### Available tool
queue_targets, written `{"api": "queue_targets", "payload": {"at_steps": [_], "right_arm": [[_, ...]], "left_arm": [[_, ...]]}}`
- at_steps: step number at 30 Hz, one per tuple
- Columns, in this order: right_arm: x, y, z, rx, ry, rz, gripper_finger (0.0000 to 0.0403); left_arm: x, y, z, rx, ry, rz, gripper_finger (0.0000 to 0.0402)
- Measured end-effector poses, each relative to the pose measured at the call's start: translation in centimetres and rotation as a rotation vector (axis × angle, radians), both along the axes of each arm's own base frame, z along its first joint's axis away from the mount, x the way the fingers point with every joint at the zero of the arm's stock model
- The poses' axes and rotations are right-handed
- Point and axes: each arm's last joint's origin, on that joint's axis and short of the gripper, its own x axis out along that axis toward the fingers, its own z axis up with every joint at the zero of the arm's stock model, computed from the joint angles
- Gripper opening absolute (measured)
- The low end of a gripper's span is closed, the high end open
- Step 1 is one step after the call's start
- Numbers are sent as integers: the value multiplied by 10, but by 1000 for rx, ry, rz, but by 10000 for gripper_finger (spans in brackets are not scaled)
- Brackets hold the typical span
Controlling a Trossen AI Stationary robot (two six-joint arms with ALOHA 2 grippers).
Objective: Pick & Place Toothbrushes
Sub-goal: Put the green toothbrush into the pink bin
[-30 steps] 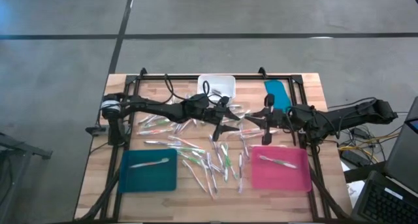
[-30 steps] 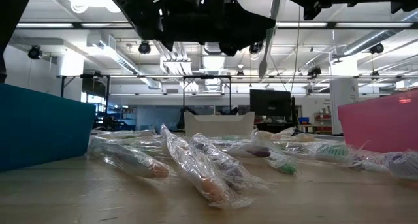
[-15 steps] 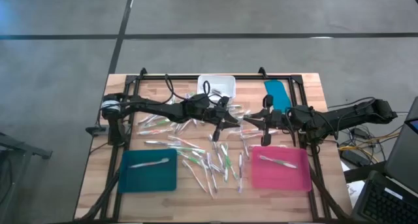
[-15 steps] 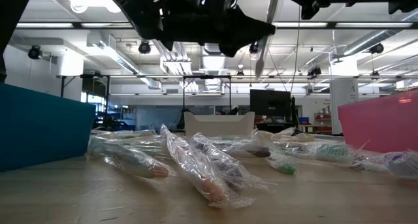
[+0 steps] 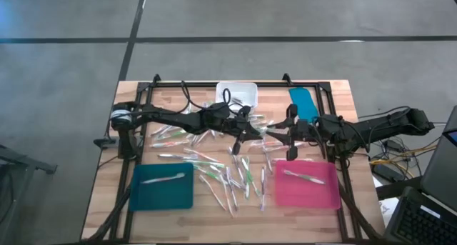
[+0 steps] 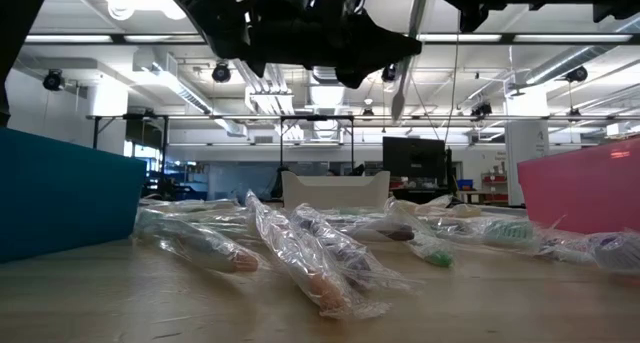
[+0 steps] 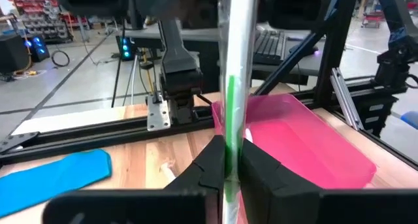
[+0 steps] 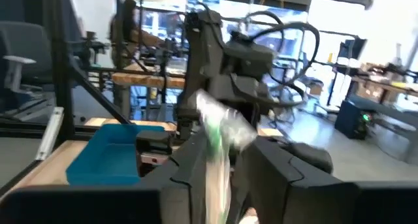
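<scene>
- Left gripper point(image 7: 230, 160): pinches wrapped green toothbrush point(image 7: 234, 87) mid-air, above the table centre.
- Right gripper point(image 8: 219, 160): fingers spread either side of it.
- No legible writing.

A second ago the left gripper point(image 5: 248, 133) had its fingers spread wide above the middle of the table point(image 5: 107, 195). Now they have squeezed together on a wrapped toothbrush point(image 7: 233, 119) with a green stripe, and it sticks straight up between them. The right gripper point(image 5: 280, 135) was holding that same toothbrush tight from the other side, and its fingers point(image 8: 274, 168) have now started to let go.
</scene>
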Motion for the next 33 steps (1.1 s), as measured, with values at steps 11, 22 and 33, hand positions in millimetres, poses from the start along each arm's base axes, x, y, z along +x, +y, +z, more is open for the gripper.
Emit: {"api": "queue_targets", "payload": {"at_steps": [11,22,33], "right_arm": [[-7,0,4,-4,-5,22,181],[-7,0,6,98,116,21,211],[3,1,13,112,300,6,200]], "left_arm": [[5,1,2,12,189,-5,29],[-1,3,21,13,613,103,29],[-19,-2,58,-50,892,188,30]]}}
